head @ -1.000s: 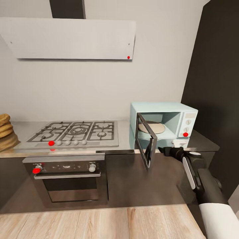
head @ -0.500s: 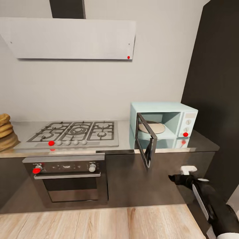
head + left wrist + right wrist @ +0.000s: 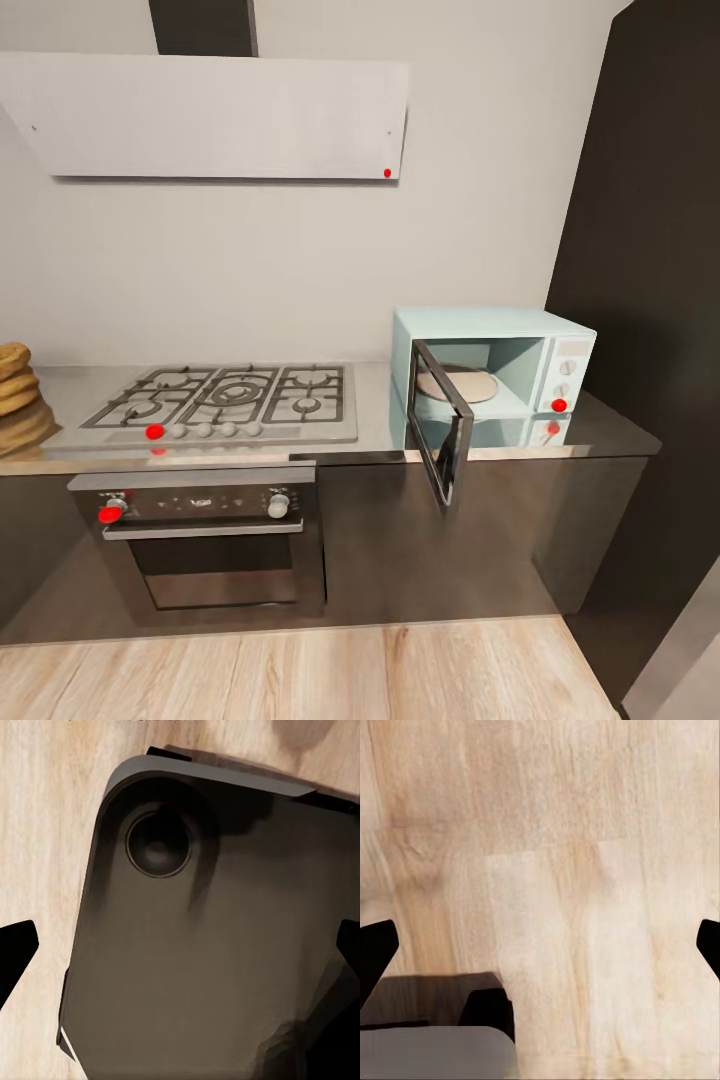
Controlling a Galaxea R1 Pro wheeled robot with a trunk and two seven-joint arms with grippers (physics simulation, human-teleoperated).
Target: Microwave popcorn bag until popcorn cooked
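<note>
The pale blue microwave (image 3: 495,365) stands on the countertop (image 3: 373,405) at the right, its dark glass door (image 3: 441,437) swung open toward me and a round plate (image 3: 458,384) inside. At the head view's far left edge the tan ridged popcorn bag (image 3: 15,398) is partly cut off. In the left wrist view my left gripper (image 3: 180,952) is open, its black fingertips (image 3: 15,954) wide apart above my dark base. In the right wrist view, my right gripper (image 3: 540,949) is open over the wooden floor, nothing between its fingers.
A grey gas hob (image 3: 225,400) lies between bag and microwave, with a black oven (image 3: 200,545) below it and a hood (image 3: 210,115) above. A tall dark cabinet (image 3: 650,250) flanks the microwave on the right. Wooden floor (image 3: 300,670) runs in front.
My right arm, which was up by the microwave door, has dropped down and left the head view. The microwave door stays open.
</note>
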